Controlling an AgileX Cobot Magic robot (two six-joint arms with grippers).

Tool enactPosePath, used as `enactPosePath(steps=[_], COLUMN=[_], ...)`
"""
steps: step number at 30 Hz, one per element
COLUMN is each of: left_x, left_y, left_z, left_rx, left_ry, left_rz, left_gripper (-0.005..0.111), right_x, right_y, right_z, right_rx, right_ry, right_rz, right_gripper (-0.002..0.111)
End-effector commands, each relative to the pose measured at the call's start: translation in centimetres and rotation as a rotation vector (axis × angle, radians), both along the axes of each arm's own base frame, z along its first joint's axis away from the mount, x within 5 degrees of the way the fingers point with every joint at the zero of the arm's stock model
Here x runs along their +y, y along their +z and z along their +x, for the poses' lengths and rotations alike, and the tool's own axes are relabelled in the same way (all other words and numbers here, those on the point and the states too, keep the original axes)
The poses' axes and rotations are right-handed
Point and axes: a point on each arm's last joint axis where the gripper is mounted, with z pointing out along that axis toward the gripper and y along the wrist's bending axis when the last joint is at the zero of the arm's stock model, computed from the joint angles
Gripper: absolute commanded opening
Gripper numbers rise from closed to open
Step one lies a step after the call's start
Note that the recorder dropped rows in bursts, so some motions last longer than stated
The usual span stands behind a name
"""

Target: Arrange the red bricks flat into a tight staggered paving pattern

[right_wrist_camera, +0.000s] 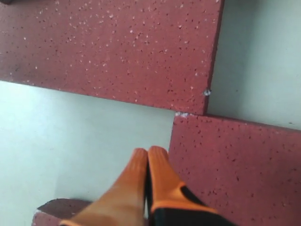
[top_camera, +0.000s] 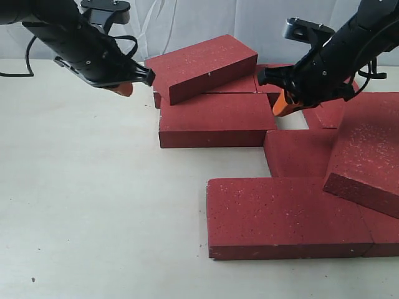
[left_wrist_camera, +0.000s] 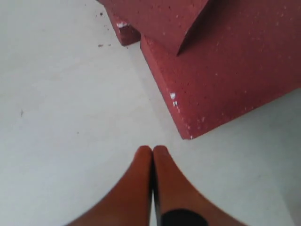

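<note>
Several red bricks lie in a loose cluster on the white table. One brick (top_camera: pixel 202 65) rests tilted on top of a flat brick (top_camera: pixel 215 121). A large one (top_camera: pixel 283 215) lies flat at the front, and another (top_camera: pixel 368 149) leans tilted at the right. My left gripper (top_camera: pixel 124 89) hovers shut and empty just left of the tilted brick; its wrist view shows the gripper (left_wrist_camera: pixel 151 149) over bare table near a brick corner (left_wrist_camera: pixel 225 70). My right gripper (top_camera: pixel 282 107) is shut and empty over a small gap between bricks, where the gripper (right_wrist_camera: pixel 148 151) sits beside a flat brick (right_wrist_camera: pixel 235 165).
The table (top_camera: pixel 93 205) stretches bare to the left and front left. A white curtain (top_camera: pixel 187 22) hangs behind. More bricks (top_camera: pixel 330 112) lie at the back right under the right arm. A bare gap (top_camera: pixel 293 120) shows between bricks.
</note>
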Motion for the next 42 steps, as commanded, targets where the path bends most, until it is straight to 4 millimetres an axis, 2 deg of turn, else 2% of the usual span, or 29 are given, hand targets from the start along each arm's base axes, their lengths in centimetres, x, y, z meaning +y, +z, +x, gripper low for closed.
enactPosePath(steps=[1,5,12,15,19,22,29,35,39,42], left_x=[-0.2,-0.4,-0.7,-0.8,-0.9,-0.9,-1.2,-1.5,-1.7,-2.1], left_y=[0.6,-0.9,-4.0,-5.4,-6.9,-7.8,-9.3,-11.5,-12.0,-11.6], left_z=[0.5,1.0,1.6,1.9,2.2,2.4,3.5,3.9,4.4,5.3], left_rx=[-0.068,-0.046,0.032,0.059,0.085,0.09,0.028,0.048,0.059,0.051], left_ry=[0.01,0.01,0.009,0.009,0.009,0.01,0.033,0.061,0.064,0.06], left_rz=[-0.022,-0.008,0.022,0.033,0.047,0.052,0.026,0.007,0.003,-0.004], left_gripper=[0.0,0.0,0.0,0.0,0.0,0.0,0.0,0.0,0.0,0.0], right_x=[-0.3,-0.3,-1.7,-3.0,-4.7,-5.1,-5.2,-5.2,-5.2,-5.2], right_y=[0.3,0.6,4.8,5.6,5.4,4.9,4.2,4.2,4.3,4.3], right_z=[0.3,0.0,-1.7,-2.1,-2.2,-2.3,-2.3,-2.3,-2.3,-2.3], right_rx=[-0.048,-0.035,-0.138,-0.121,-0.074,-0.059,-0.075,-0.079,-0.081,-0.081], right_ry=[-0.016,0.0,0.021,-0.011,-0.053,-0.067,-0.084,-0.086,-0.087,-0.087], right_rz=[0.0,-0.007,-0.085,-0.075,-0.066,-0.066,-0.065,-0.065,-0.065,-0.065], right_gripper=[-0.001,-0.001,-0.001,-0.001,-0.001,-0.001,-0.001,-0.001,-0.001,-0.001])
